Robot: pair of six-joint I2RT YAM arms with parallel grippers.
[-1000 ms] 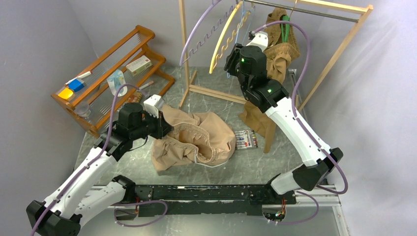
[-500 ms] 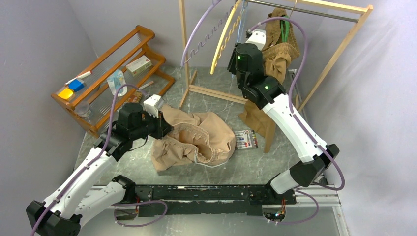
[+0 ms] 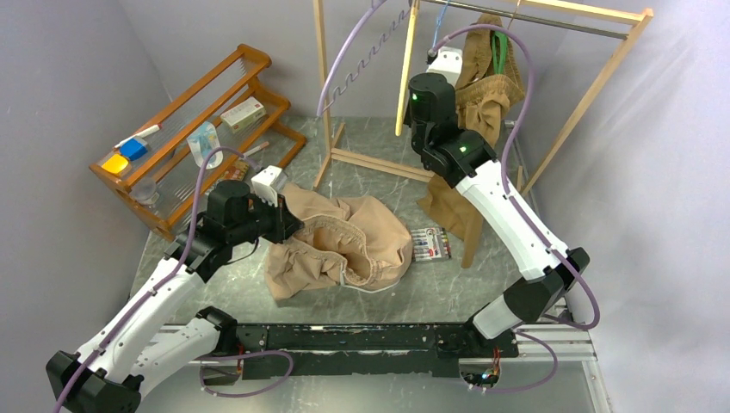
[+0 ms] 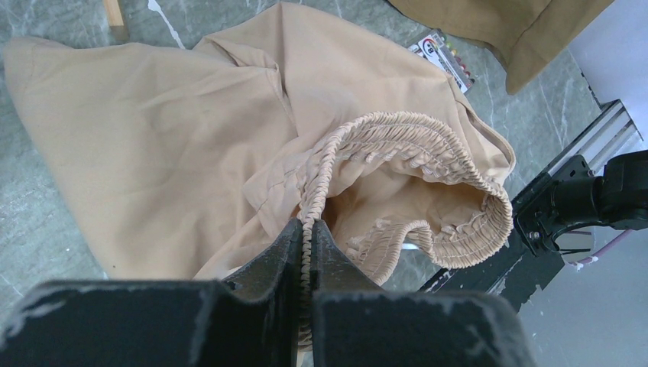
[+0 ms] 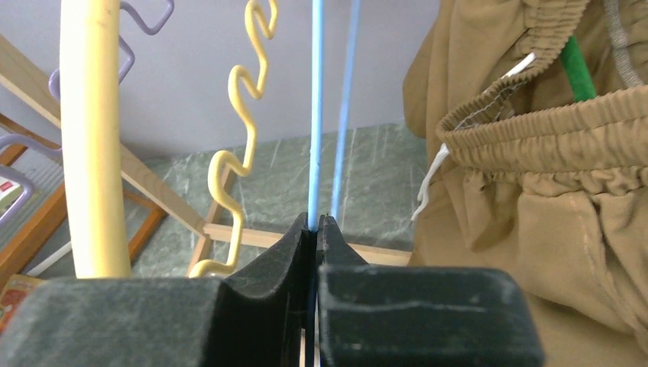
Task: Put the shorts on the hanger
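Your left jaws are pinched together on the gathered elastic waistband of the shorts. The shorts lie crumpled on the worktop with the waist opening standing up. Your right jaws are closed on one thin blue wire of the hanger, which hangs among the other hangers on the wooden rack. The yellow hanger is just to its left in the wrist view, and the darker brown shorts on their green hanger are to its right. The only print near the jaws is on a small striped packet lying beside the shorts, and it is too small to read. Your left arm runs low from its base, with the wrist at the left edge of the shorts. Your right arm is stretched up and away from you, with the wrist raised to the rack's rail.
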